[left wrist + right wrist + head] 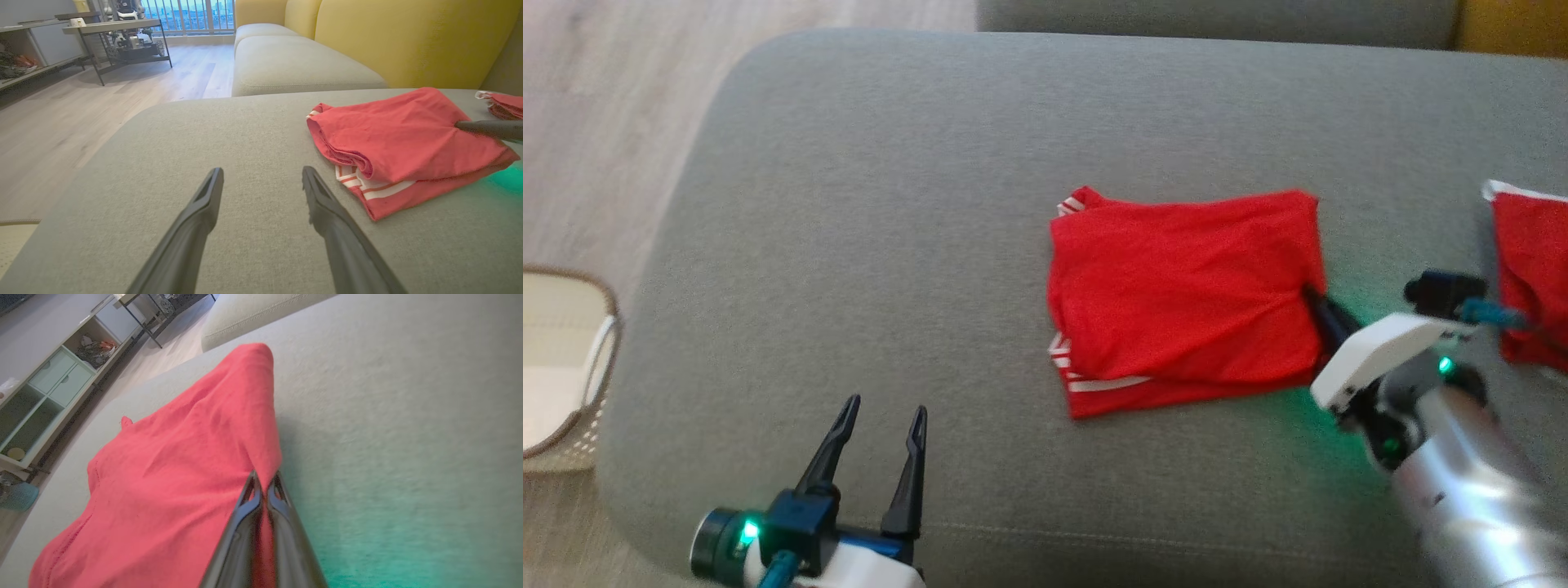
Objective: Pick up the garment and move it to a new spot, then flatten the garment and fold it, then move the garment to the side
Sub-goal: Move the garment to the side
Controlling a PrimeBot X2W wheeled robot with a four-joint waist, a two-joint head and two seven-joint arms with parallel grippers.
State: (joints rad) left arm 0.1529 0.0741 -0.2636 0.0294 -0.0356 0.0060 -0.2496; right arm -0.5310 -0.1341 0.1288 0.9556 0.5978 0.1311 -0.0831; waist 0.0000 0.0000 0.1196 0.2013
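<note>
step: likely moving folded garment (1184, 302) aside (layers looking neat) | right claw (263, 482) clamping its hem at the tips | left claw (887, 406) gaping, idling | next: dragging sideways, keeping folds

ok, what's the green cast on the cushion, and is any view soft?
Head view: green glow on the cushion beside the right gripper, likely from its status light; slightly soft. Right wrist view: same tint lower right; fingers pinching the red garment are blurred. Left wrist view: sharpest, with a green patch at its right edge.
</note>
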